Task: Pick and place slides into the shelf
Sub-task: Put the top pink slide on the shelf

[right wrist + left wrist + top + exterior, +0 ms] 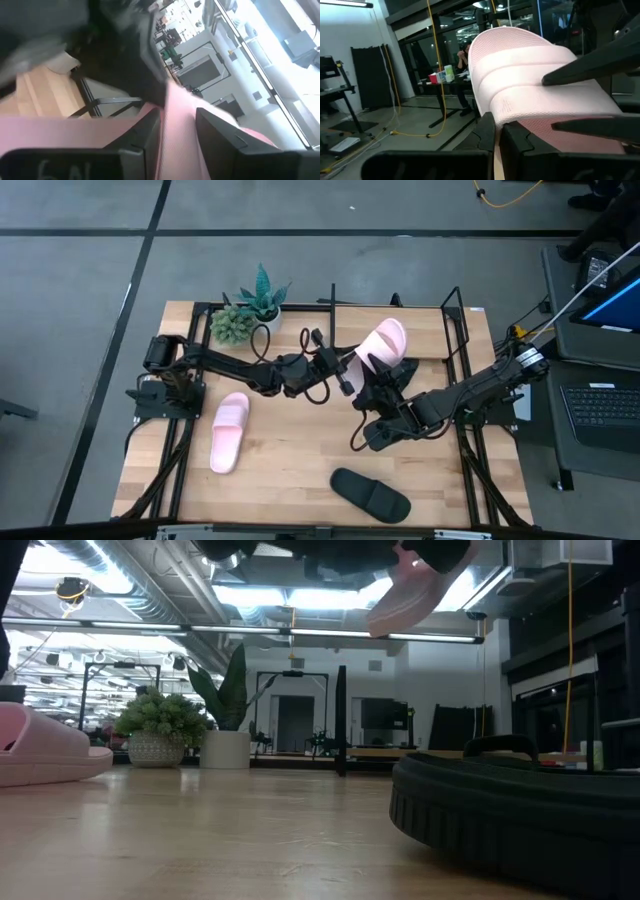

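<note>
Black slide [371,494] lies nearest, at the front edge of the table [290,470], sole down, untouched; in the low view its rim fills the near right. That's 1 of the 3 slides visible; a 4th I can't find in any view.

Next back, pink slide no. 1 [229,432] rests flat on the table, left of the black one and well apart from it, also not yet picked.

Mid-table, both arms meet on pink slide no. 2 [384,346], which is held up off the wood; the low view shows it hanging tilted at the top of frame, clear of the table. Right gripper [388,385] comes in from the black slide's far right side, fingers part open around the near end of this pink slide; its wrist view shows pink material between the 2 dark fingers. Left gripper [352,370] reaches across from the left, and its wrist view shows its fingers clamped on the sole edge. So looks like a handover, mid-air.

Farthest back, the shelf [455,330] of thin black rods sits beyond the held slide, w/ 2 potted plants [250,310] at the far left corner.

Progress, my read: 0 slides seen seated on the shelf, 1 in transit, at least 2 left.
</note>
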